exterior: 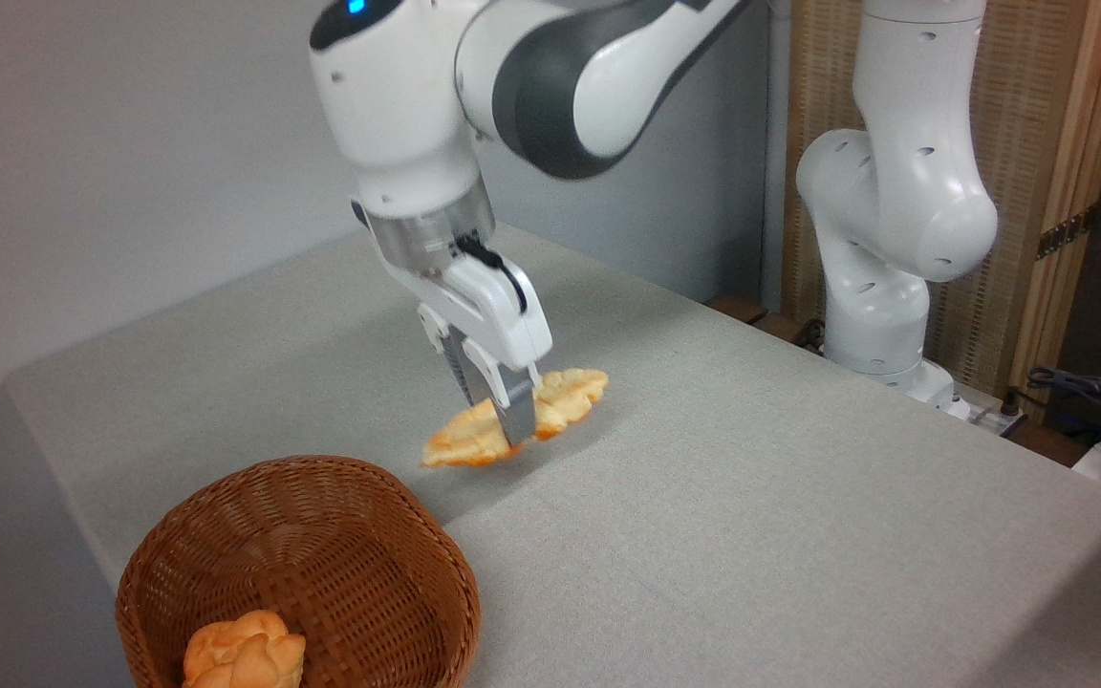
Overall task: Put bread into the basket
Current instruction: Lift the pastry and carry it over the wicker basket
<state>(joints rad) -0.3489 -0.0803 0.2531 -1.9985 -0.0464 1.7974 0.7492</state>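
Camera view: gripper pinching braided loaf mid-length at frame centre, liable to tip and miss wicker basket lower left.

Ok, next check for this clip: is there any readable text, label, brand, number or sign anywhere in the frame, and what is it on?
None can be read.
Arm: no lettering or logo shows on the white casing; only a blue light near the top.
gripper: unmarked, shut on the bread.
basket, bun and table: no print or labels.
Devices at the right edge: too small and blurred to tell.
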